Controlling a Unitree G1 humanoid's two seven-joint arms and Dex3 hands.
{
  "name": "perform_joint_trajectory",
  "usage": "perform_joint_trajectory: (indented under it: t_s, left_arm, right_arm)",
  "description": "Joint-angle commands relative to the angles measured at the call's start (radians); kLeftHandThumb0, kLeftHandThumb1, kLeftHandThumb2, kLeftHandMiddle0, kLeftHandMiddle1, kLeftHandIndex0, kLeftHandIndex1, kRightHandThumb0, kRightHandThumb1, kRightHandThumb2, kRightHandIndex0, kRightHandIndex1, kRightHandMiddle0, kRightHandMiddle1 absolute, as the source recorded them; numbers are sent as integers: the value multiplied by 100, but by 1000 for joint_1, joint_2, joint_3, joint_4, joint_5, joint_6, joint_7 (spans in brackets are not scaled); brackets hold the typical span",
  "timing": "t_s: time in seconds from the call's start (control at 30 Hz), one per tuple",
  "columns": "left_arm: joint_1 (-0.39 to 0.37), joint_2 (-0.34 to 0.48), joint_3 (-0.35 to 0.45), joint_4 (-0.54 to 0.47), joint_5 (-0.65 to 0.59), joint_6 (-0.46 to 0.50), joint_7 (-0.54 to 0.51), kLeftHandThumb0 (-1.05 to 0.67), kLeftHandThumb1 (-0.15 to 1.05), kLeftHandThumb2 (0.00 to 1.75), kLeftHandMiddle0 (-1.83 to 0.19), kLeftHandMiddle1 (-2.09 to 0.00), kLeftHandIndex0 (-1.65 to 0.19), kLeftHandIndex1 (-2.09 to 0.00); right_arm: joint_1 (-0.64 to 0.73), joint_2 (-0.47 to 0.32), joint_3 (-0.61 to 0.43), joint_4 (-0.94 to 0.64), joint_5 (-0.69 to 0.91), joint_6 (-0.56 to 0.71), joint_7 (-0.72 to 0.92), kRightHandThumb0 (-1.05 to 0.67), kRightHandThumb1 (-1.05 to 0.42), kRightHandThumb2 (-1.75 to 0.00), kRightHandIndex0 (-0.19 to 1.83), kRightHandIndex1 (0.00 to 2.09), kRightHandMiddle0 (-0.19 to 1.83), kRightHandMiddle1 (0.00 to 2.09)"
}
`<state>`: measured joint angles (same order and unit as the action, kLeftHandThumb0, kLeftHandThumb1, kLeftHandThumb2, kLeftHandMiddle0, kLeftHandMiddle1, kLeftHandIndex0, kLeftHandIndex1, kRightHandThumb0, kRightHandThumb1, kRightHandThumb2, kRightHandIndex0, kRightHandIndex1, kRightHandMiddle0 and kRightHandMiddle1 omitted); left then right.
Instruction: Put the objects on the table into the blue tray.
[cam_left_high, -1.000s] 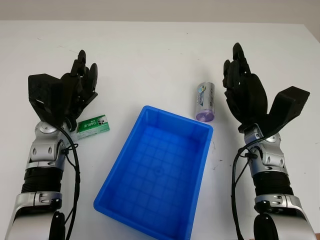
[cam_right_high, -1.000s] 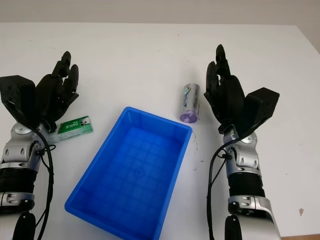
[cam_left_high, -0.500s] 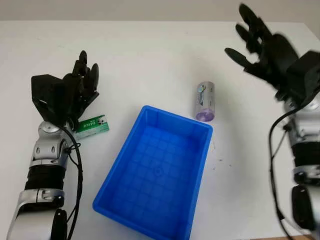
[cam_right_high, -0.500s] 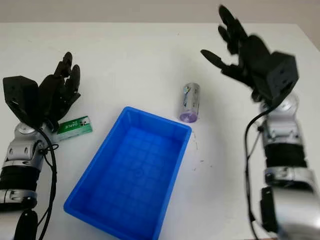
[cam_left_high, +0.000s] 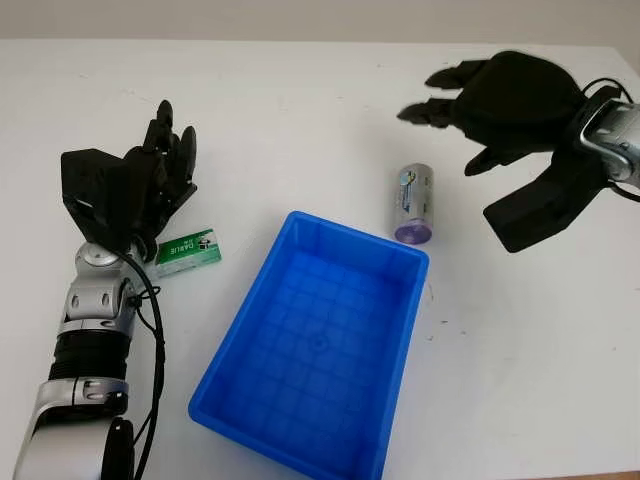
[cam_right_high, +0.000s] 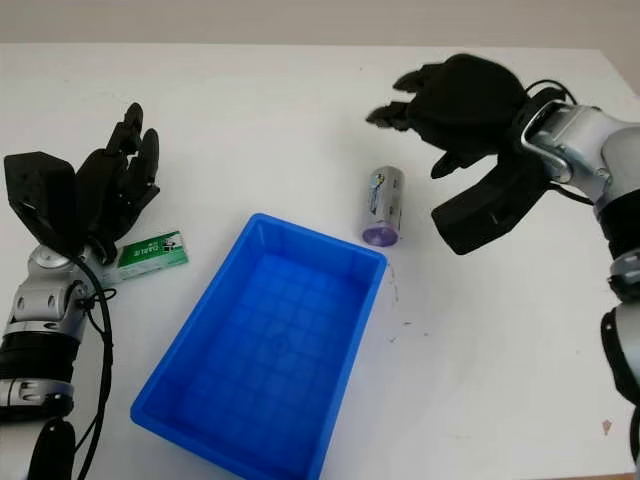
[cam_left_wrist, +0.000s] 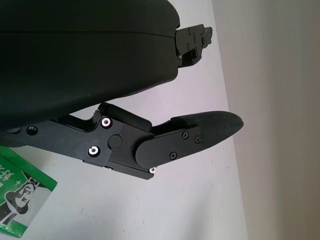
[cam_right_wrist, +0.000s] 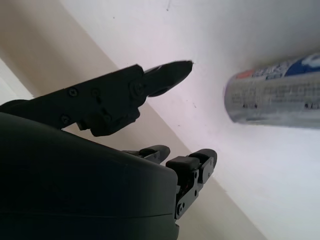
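Left eye view: right hand (cam_left_high: 505, 95) open above the silver can (cam_left_high: 412, 203), which lies lengthwise toward the blue tray (cam_left_high: 318, 345); left hand (cam_left_high: 150, 185) open.

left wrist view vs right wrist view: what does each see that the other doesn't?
Left wrist view alone: the left robot hand, open, with a corner of the green packet lying flat beside it. Right wrist view alone: the right robot hand, open, above the table near one end of the silver can, which lies on its side. Both share the white table and the beige wall beyond its edge.
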<state>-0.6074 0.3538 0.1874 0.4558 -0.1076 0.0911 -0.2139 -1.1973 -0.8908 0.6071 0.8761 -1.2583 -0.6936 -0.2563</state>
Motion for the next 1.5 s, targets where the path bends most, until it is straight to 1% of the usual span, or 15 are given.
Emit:
perform_joint_trajectory:
  t_s: [0.0,0.17,0.4,0.53,0.73,0.83,0.9,1.03,1.13,1.23,1.27,1.3,1.33,1.4,1.47]
  left_arm:
    - [3,1,1,-14,-3,-2,1,-67,105,68,19,0,19,0]
    - [12,-2,2,-22,-2,0,8,-66,105,68,19,0,19,0]
    - [16,1,2,-17,-2,-9,3,-66,105,68,19,0,19,0]
    - [17,-1,4,-23,-7,-2,1,-66,105,68,19,0,19,0]
    - [21,1,2,-27,-3,-2,2,-67,105,68,19,0,19,0]
    - [21,2,0,-27,0,-3,3,-68,105,67,19,-1,19,0]
    - [21,3,-2,-30,3,-2,3,-68,105,68,19,-2,19,-1]
    - [22,3,-1,-36,0,10,2,-69,105,67,19,-2,19,-1]
    - [24,4,0,-42,-1,17,1,-69,105,66,19,-2,19,-1]
    - [25,5,1,-46,0,18,2,-68,105,67,19,-2,19,-1]
    - [25,5,2,-44,0,15,1,-68,105,67,19,-2,19,-1]
    - [24,5,2,-42,-2,14,-1,-68,105,67,19,-2,19,-1]
    - [24,4,3,-43,-3,15,-2,-67,105,67,19,-1,19,0]
    - [22,3,2,-41,-2,18,-1,-67,105,68,19,0,19,0]
    - [19,1,2,-39,-2,19,2,-67,105,68,19,0,19,0]
  right_arm:
    - [-33,4,25,25,-11,-21,-52,-13,-97,-7,39,9,38,11]
    - [-48,35,99,67,-55,-41,-158,-13,-97,-6,39,7,37,8]
    - [-29,76,134,125,-32,-66,-233,-5,-100,-6,36,5,34,6]
    - [-28,85,154,142,-35,-82,-290,-6,-100,-6,39,7,36,7]
    - [-28,55,152,99,8,-140,-178,-13,-99,-5,34,4,31,4]
    - [-8,42,151,77,12,-155,-188,-23,-94,-3,36,5,34,6]
    - [4,33,158,64,4,-158,-203,-15,-95,-5,39,7,37,7]
    - [25,23,180,37,-18,-165,-198,-15,-93,-4,41,7,41,9]
    - [29,22,194,37,-41,-159,-213,-22,-93,-5,46,9,50,13]
    - [28,25,209,49,-61,-158,-254,-29,-91,-5,60,17,65,21]
    - [27,26,212,56,-65,-158,-263,-30,-91,-5,56,32,64,30]
    - [27,30,213,65,-64,-160,-276,-30,-91,-5,42,63,58,47]
    - [26,33,214,72,-65,-159,-286,-30,-92,-5,28,97,44,81]
    - [23,38,220,82,-71,-154,-302,-31,-94,-6,18,123,26,119]
    - [23,42,224,89,-76,-147,-323,-31,-95,-6,19,130,23,130]
